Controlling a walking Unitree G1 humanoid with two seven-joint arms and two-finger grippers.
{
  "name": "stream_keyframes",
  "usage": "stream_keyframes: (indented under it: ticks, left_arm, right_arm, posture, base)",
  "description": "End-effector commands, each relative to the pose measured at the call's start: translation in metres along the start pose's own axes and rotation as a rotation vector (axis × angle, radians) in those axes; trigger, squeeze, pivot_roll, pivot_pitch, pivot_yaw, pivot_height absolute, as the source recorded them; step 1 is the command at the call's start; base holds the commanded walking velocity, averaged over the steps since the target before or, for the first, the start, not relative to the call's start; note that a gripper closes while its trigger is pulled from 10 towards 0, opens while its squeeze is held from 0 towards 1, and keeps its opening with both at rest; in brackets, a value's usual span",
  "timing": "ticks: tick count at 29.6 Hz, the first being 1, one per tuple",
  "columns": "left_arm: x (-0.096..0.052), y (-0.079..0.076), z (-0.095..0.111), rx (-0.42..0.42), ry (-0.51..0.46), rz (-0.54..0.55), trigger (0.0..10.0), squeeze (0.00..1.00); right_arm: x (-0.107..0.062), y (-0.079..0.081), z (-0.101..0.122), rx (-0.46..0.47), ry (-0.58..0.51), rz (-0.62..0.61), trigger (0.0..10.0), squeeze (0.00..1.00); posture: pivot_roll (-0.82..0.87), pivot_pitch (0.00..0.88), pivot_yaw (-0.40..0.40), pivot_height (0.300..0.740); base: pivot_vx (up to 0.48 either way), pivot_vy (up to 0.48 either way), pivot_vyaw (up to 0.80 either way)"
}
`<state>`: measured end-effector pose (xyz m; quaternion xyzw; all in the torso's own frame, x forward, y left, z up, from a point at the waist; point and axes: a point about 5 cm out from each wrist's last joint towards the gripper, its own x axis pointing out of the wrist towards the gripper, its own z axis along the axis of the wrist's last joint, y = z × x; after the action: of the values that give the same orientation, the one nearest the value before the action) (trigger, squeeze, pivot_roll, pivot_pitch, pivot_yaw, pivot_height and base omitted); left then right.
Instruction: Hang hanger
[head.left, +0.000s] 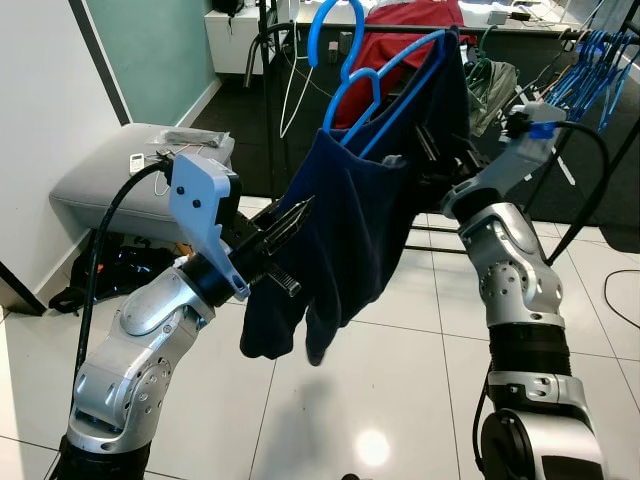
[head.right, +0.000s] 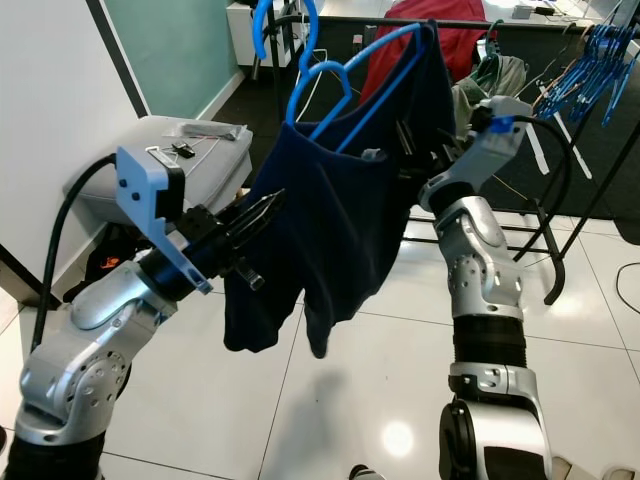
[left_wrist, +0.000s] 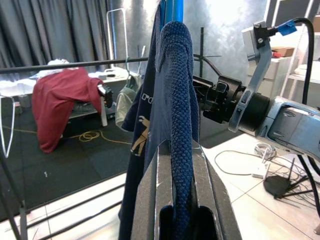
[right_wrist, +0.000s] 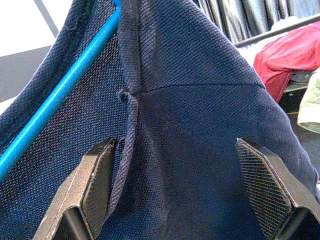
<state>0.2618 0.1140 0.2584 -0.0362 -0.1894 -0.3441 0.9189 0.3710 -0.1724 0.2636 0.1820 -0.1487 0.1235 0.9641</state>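
— Hanger (head.left: 385, 95) first: what does it look like?

— Bright blue, thin, with a curled hook at the top. A dark navy shirt (head.left: 350, 240) of knit fabric is draped over it, bunched and hanging low, with a small pale emblem on the cloth in the left wrist view.

— Where is it?

— Held up in the air between the two arms, above the white tiled floor (head.left: 400, 390). One blue arm of it slants up to the right, with the shirt's shoulder pulled over its top end.

— And the left claw (head.left: 290, 222)?

— It reaches in from the left, and its fingers are closed on a thick fold of the shirt; the left wrist view shows the fold pinched between them.

— The right claw (right_wrist: 185, 185)?

— Up at the shirt's high end, on the right. Its fingers (right_wrist: 97, 185) stand wide apart, the navy cloth and its seam lying between them, with the blue bar running just beside one finger. I cannot tell whether they touch the fabric.

— What lies behind?

— A black rail with a red garment (head.left: 410, 25) beyond it, and a white hanger near the blue one's hook. More blue hangers (head.left: 590, 60) hang far right. A grey ottoman (head.left: 110, 180) sits by the wall on the left.
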Motion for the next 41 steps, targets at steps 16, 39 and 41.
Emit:
stream_keyframes:
  ticks: [16, 39, 41]
  left_arm:
    - [0.001, -0.013, 0.006, -0.017, -0.034, -0.045, 10.0, 0.0]
    - [-0.016, -0.003, -0.043, 0.094, 0.326, -0.052, 10.0, 0.0]
    - [-0.018, -0.003, -0.045, 0.092, 0.346, -0.054, 10.0, 0.0]
  right_arm:
    - [0.015, 0.004, 0.012, -0.07, -0.054, -0.021, 1.1, 0.0]
    - [0.019, 0.022, 0.026, -0.27, -0.043, 0.081, 0.0, 0.0]
    - [0.018, 0.023, 0.026, -0.287, -0.036, 0.091, 0.0, 0.0]
  posture:
    - [-0.07, 0.084, 0.003, 0.74]
    - [-0.09, 0.08, 0.001, 0.74]
    - [-0.09, 0.08, 0.001, 0.74]
  base:
    - [0.0, 0.0, 0.0]
    - [0.0, 0.0, 0.0]
    - [0.0, 0.0, 0.0]
